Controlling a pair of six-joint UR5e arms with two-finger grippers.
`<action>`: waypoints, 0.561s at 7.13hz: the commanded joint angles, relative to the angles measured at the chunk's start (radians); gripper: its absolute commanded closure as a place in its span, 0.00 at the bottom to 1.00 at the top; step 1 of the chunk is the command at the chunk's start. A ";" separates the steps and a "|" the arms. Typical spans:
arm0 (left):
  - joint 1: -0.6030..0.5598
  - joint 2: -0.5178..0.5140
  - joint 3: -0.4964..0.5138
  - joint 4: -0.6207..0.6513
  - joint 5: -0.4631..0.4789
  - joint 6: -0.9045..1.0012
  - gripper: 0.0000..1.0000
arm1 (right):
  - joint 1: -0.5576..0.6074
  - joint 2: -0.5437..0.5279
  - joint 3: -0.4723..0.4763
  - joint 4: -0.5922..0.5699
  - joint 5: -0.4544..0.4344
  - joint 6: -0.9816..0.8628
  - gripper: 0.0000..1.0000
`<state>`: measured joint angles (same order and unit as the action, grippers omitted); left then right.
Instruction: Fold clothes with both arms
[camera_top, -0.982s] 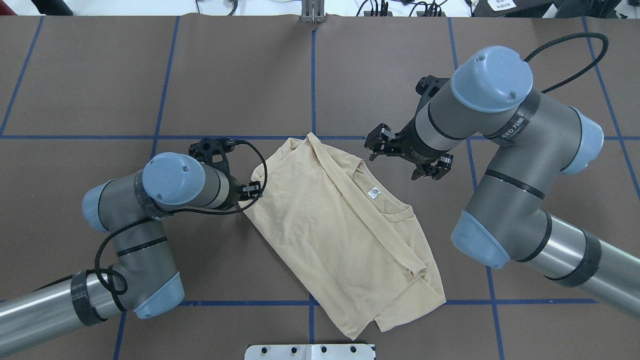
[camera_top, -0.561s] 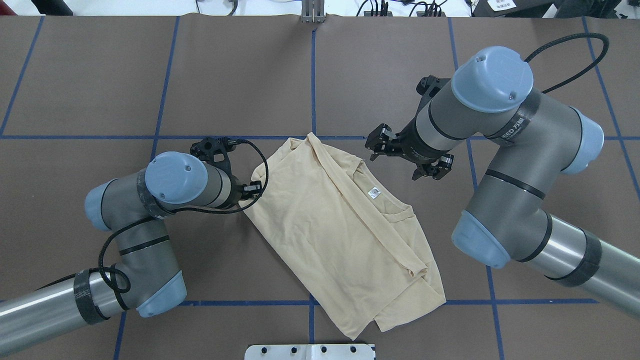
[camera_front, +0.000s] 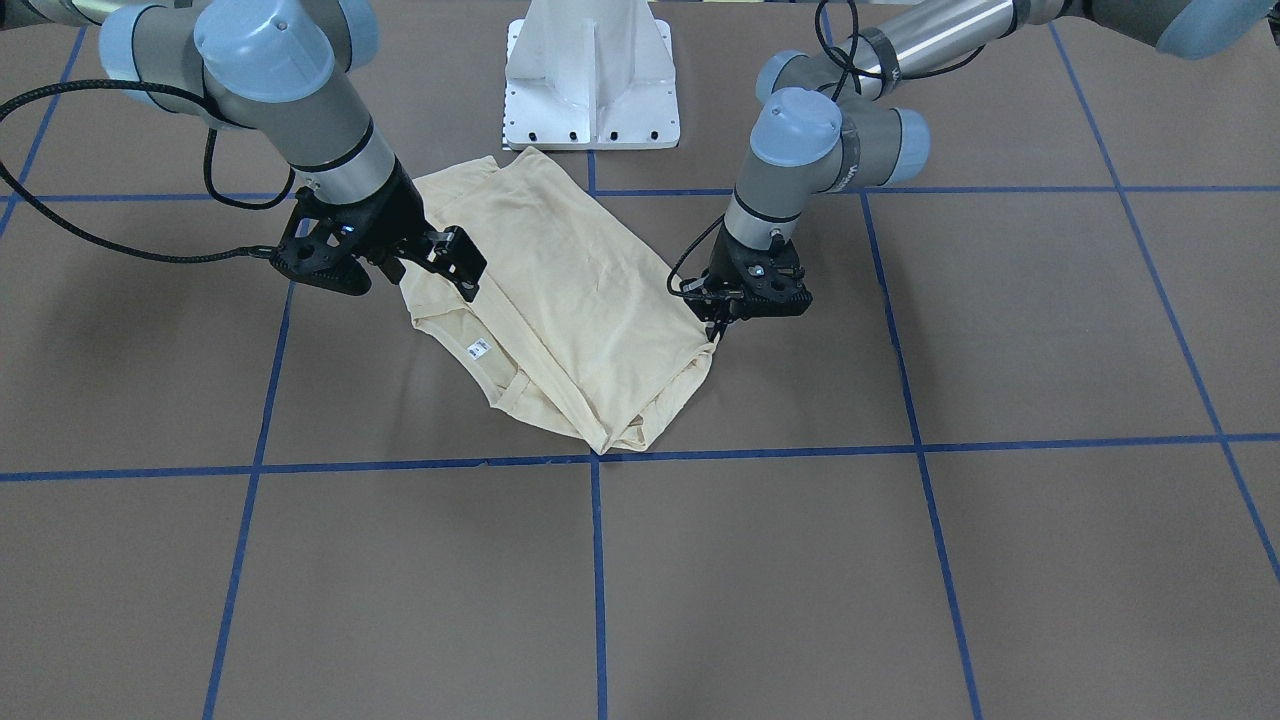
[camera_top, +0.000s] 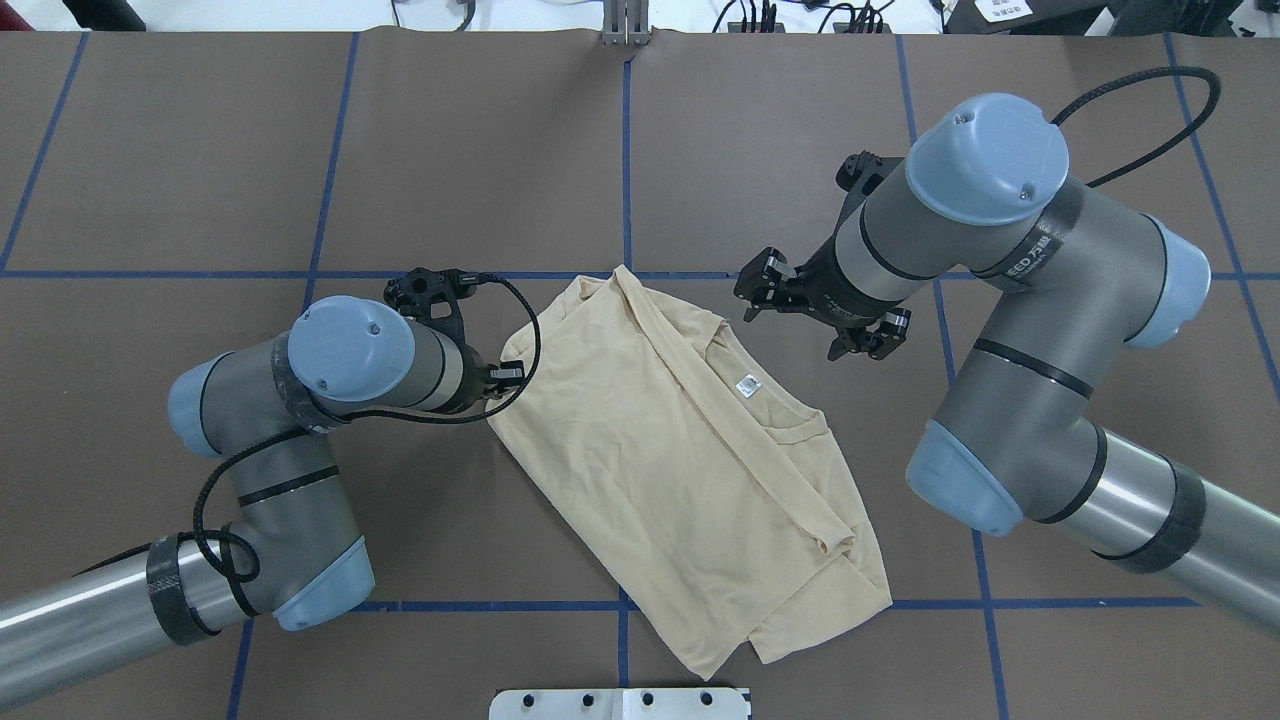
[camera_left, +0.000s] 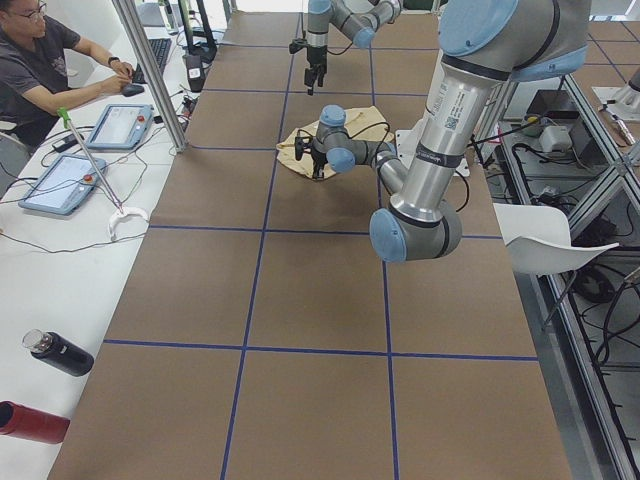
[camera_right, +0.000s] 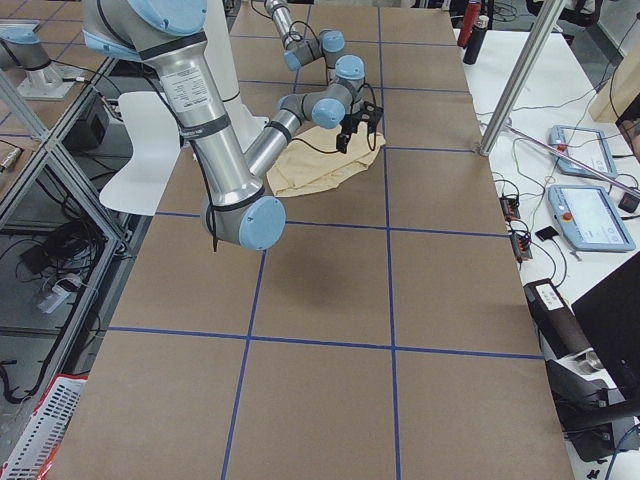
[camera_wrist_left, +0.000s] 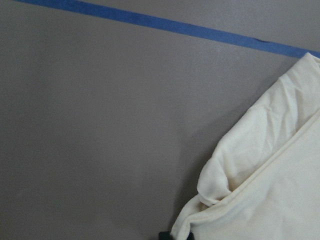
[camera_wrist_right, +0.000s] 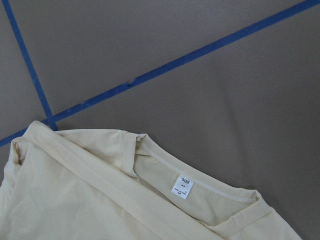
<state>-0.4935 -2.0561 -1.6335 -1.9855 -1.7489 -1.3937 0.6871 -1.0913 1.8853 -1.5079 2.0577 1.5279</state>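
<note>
My left arm (camera_top: 300, 480), right arm (camera_top: 1010, 400): grey metal, light-blue joint caps, black ribbed cables, black bands, white lettering.

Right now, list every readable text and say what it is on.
"SIZE": top line of the neck label on the T-shirt; smaller lines below unreadable.
"EED": band on the right arm; start hidden, following characters unclear.
Sticker on the left arm: too small.

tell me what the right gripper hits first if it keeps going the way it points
Probably the shirt, near the collar and white label: the right gripper tilts down toward that edge with nothing between. Depth is unclear, so it might touch the table beside.
</note>
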 joint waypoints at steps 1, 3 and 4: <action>-0.008 -0.012 0.003 0.001 -0.003 0.001 1.00 | 0.002 -0.004 0.001 0.000 0.001 0.000 0.00; -0.046 -0.059 0.036 0.002 -0.001 0.001 1.00 | 0.005 -0.009 0.002 0.000 0.001 0.000 0.00; -0.072 -0.105 0.096 0.001 -0.001 0.001 1.00 | 0.006 -0.012 0.003 0.002 0.001 0.000 0.00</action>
<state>-0.5365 -2.1165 -1.5894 -1.9840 -1.7504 -1.3929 0.6918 -1.0997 1.8872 -1.5075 2.0586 1.5279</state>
